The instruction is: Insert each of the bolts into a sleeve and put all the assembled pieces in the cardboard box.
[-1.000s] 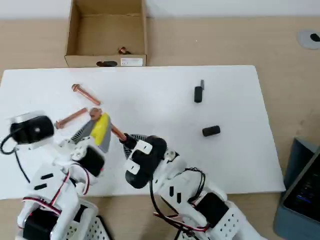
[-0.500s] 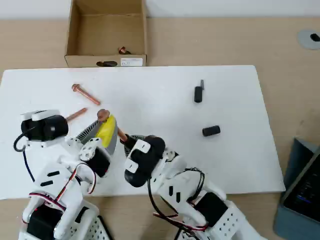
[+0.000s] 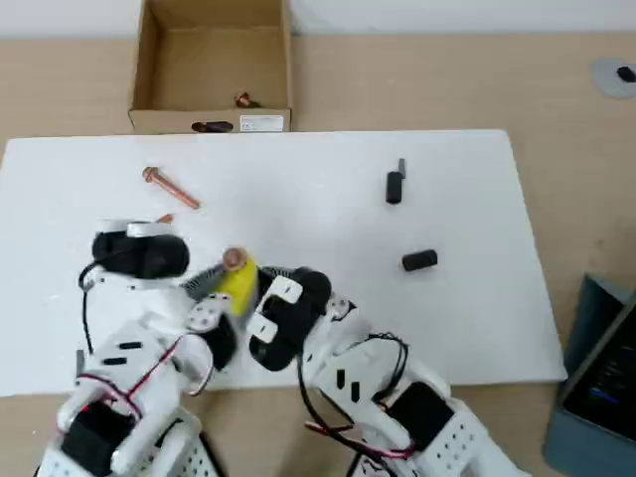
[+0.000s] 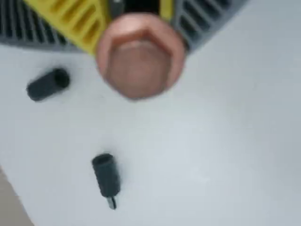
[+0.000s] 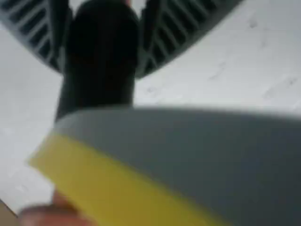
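Though in left pincer (image 3: 232, 282), bolt (image 4: 139, 56) shank (head-on) out of sight.

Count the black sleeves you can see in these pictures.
3. Two lie loose on the right half of the white mat, the far sleeve and the near sleeve. The third sleeve sits in the right gripper. More may hide in the cardboard box.

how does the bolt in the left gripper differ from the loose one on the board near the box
The held bolt is clamped in the left gripper, head up; the loose bolt lies flat on the board. The held bolt's shank is hidden, the loose bolt's exposed. Both look coppery.
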You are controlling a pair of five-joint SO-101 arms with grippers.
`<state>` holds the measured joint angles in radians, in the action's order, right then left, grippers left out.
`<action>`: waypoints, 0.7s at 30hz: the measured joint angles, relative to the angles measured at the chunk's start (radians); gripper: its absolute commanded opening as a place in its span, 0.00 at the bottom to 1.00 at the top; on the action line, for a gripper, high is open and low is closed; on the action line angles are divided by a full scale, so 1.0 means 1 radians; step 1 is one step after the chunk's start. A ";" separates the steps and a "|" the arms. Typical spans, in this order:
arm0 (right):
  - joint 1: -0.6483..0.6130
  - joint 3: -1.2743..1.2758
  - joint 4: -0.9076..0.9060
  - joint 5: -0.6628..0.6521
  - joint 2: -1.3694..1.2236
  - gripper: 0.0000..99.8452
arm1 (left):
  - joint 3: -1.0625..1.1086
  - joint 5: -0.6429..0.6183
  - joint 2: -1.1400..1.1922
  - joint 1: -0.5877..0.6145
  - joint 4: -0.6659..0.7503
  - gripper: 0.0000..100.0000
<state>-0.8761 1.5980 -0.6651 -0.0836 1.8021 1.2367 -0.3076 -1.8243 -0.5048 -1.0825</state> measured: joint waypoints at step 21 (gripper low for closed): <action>0.003 -0.002 0.000 -0.003 0.002 0.01 | -0.006 0.006 0.005 0.100 -0.114 0.28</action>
<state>-0.8730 1.5965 -0.6651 -0.0867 1.8036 1.2306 -0.3015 -1.8197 -0.4051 -1.1960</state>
